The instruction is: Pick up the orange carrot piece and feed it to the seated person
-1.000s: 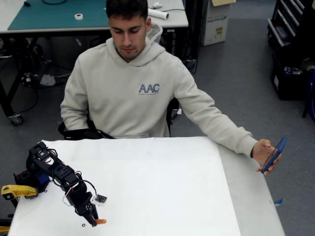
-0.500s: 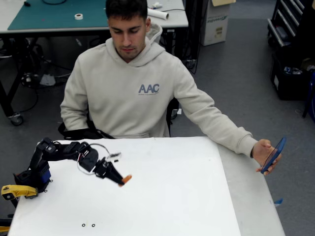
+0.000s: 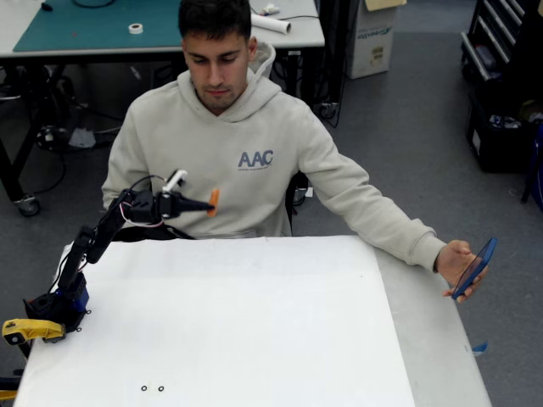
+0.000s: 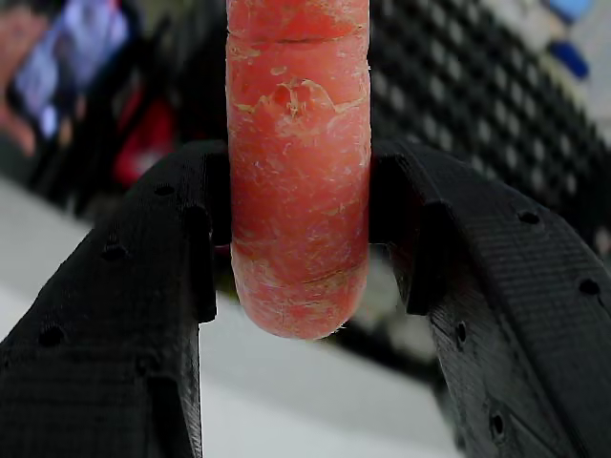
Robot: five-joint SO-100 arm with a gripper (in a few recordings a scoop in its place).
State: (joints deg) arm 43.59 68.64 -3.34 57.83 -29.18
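Note:
My gripper (image 3: pixel 209 203) is shut on the orange carrot piece (image 3: pixel 214 202), held high above the table's far left edge, level with the seated person's (image 3: pixel 222 144) chest. The carrot stands upright between the black fingers (image 4: pixel 143 315) in the wrist view, its rounded end (image 4: pixel 298 191) hanging below them. The person sits behind the table in a beige hoodie, head bowed, holding a blue phone (image 3: pixel 473 267) at the right. The carrot hangs well below the person's face.
A white sheet covers the table (image 3: pixel 254 331). A yellow clamp handle (image 3: pixel 30 329) sits by the arm's base (image 3: pixel 59 309) at the left edge. Two small black rings (image 3: pixel 152 388) lie near the front. A workbench (image 3: pixel 102 25) stands behind the person.
The arm has lifted the carrot from the table's front left, swung it up and back, and now holds it in front of the person's chest.

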